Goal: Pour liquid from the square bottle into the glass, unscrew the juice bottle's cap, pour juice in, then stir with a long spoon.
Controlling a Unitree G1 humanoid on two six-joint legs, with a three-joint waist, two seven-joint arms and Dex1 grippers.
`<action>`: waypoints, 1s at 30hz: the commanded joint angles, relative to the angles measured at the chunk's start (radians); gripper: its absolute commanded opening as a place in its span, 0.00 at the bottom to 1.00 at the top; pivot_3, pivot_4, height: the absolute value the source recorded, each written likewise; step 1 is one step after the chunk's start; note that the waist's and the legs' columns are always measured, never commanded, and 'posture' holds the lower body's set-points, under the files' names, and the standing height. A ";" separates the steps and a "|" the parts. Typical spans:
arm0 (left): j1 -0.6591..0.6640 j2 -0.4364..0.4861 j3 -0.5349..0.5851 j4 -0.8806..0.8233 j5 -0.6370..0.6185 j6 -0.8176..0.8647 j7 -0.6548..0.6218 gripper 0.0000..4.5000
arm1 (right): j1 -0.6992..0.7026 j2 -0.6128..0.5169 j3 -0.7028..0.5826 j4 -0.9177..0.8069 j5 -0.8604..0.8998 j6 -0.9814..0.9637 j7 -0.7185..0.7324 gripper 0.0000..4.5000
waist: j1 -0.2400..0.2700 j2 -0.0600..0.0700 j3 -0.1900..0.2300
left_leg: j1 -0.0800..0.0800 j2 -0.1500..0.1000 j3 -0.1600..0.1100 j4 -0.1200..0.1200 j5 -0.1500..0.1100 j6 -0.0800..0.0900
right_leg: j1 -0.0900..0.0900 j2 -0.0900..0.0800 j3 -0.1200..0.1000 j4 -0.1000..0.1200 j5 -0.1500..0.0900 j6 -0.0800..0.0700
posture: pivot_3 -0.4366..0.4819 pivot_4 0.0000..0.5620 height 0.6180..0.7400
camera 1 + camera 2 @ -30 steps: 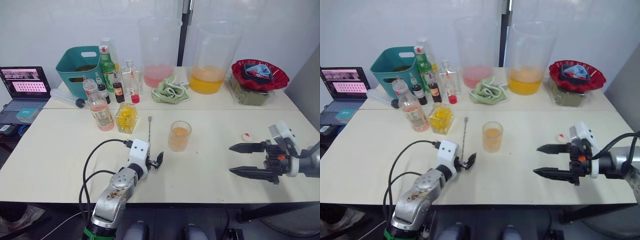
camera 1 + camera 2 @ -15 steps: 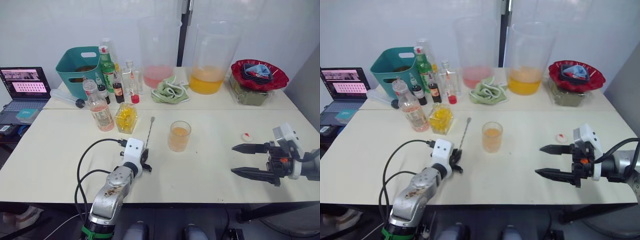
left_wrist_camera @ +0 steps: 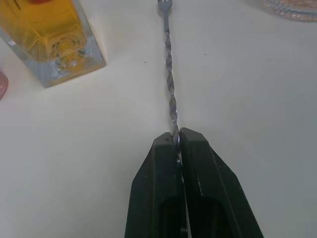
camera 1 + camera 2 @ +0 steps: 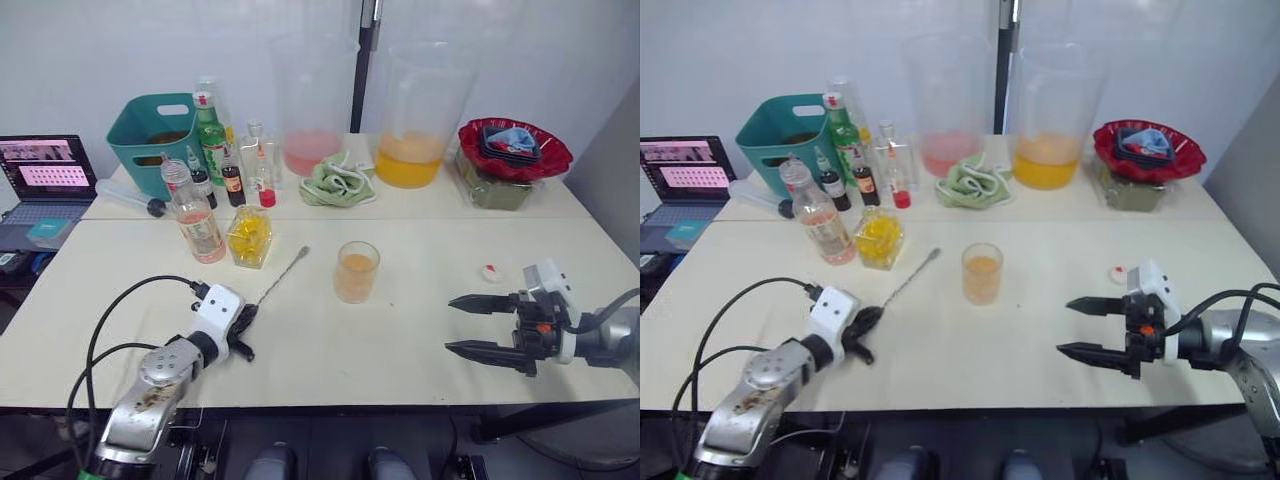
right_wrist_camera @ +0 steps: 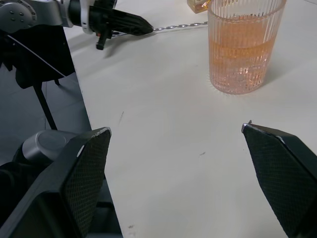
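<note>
At the near edge of the table (image 4: pixel 420 350), the left gripper (image 3: pixel 177 144) was pinched tight on the handle end of the long spoon (image 3: pixel 170 89). The spoon lay flat on the table and its far end pointed away and to the right, toward the gap between the square bottle and the glass. The right gripper (image 4: pixel 462 323) was low over the table on the right side, with its two black fingers spread wide and nothing between them. It was well apart from the glass.

A small white cap (image 4: pixel 490 271) with a red spot lay on the table just past the right gripper.

The glass (image 4: pixel 356 272) stood upright near the middle of the table, with orange drink in it. The square bottle (image 4: pixel 251 236) with yellow liquid stood to the left of the glass, just beside the far end of the spoon. The juice bottle (image 4: pixel 197 215) with pink liquid stood next to it, further left.

Farther back stood more bottles, a teal basket (image 4: pixel 150 135), a green cloth (image 4: pixel 337 186), two big clear jugs and a red bowl (image 4: pixel 515 150). A laptop (image 4: pixel 47 180) sat far off on the left.
</note>
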 commanded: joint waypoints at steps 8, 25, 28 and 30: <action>-0.016 0.114 0.011 0.090 -0.048 -0.058 -0.196 0.29 | 0.034 0.073 0.006 -0.094 0.020 -0.008 -0.077 1.00 | -0.002 0.000 0.000 | 0.000 0.000 0.000 0.000 0.000 0.000 | 0.000 0.000 0.000 0.000 0.000 0.000 | 0.48 0.27 1.00; -0.196 0.308 -0.166 0.063 -0.007 0.202 -0.329 0.67 | 0.083 0.144 0.006 -0.188 0.035 -0.013 -0.192 1.00 | -0.005 0.001 0.000 | 0.001 0.000 -0.001 0.000 0.000 0.000 | 0.000 0.000 -0.001 0.001 0.000 0.000 | 0.48 0.27 1.00; -0.219 0.327 -0.213 0.050 -0.003 0.268 -0.342 0.49 | 0.091 0.148 0.006 -0.199 0.033 -0.017 -0.204 1.00 | -0.005 0.001 0.000 | 0.002 0.000 -0.001 -0.001 0.000 0.000 | 0.000 0.000 -0.001 0.001 0.000 0.000 | 0.48 0.27 1.00; -0.227 0.321 -0.230 0.038 -0.004 0.300 -0.331 0.33 | 0.096 0.150 0.008 -0.206 0.033 -0.018 -0.210 1.00 | -0.005 0.001 -0.001 | 0.002 0.000 -0.001 -0.001 0.000 0.000 | 0.001 0.000 -0.001 0.001 0.000 0.000 | 0.48 0.27 1.00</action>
